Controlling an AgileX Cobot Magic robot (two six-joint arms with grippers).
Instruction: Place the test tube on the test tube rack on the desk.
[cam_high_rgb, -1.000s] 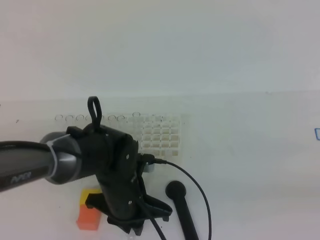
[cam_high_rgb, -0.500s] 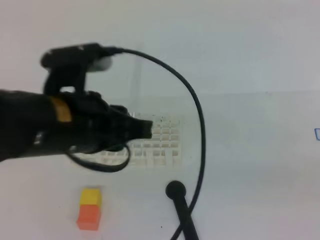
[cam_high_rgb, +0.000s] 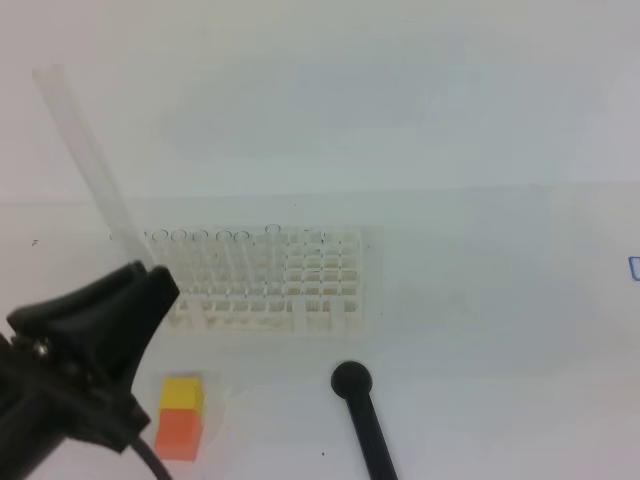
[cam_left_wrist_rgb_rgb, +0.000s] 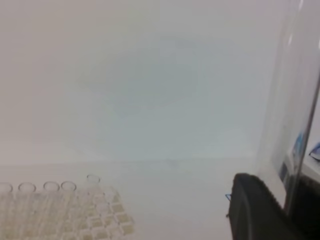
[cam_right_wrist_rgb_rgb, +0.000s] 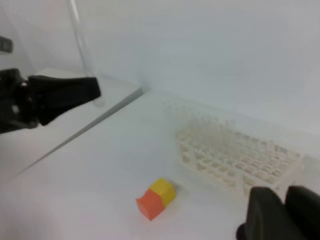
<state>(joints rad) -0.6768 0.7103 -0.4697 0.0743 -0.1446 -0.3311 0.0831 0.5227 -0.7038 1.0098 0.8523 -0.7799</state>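
Observation:
My left gripper (cam_high_rgb: 148, 285) comes in from the lower left corner of the high view, shut on a clear test tube (cam_high_rgb: 88, 160). The tube leans up and to the left from the jaws. Its lower end hangs by the left end of the white test tube rack (cam_high_rgb: 300, 285) on the desk (cam_high_rgb: 470, 330). Several clear tubes stand in the rack's back row. In the left wrist view the test tube (cam_left_wrist_rgb_rgb: 292, 100) runs up past a black finger (cam_left_wrist_rgb_rgb: 255, 210). The right wrist view shows the left gripper (cam_right_wrist_rgb_rgb: 90, 90), the tube (cam_right_wrist_rgb_rgb: 80, 40), the rack (cam_right_wrist_rgb_rgb: 235, 157), and my right gripper's fingers (cam_right_wrist_rgb_rgb: 267, 217) close together at bottom right.
A yellow-and-orange block (cam_high_rgb: 180, 415) sits in front of the rack's left end. A black rod with a round end (cam_high_rgb: 352, 382) lies in front of the rack's right end and runs toward the near edge. A blue mark (cam_high_rgb: 634, 267) is at the right edge.
The left arm has swung from in front of the rack, up across it, to the lower left corner. The tube now shows tilted over the rack's left end.

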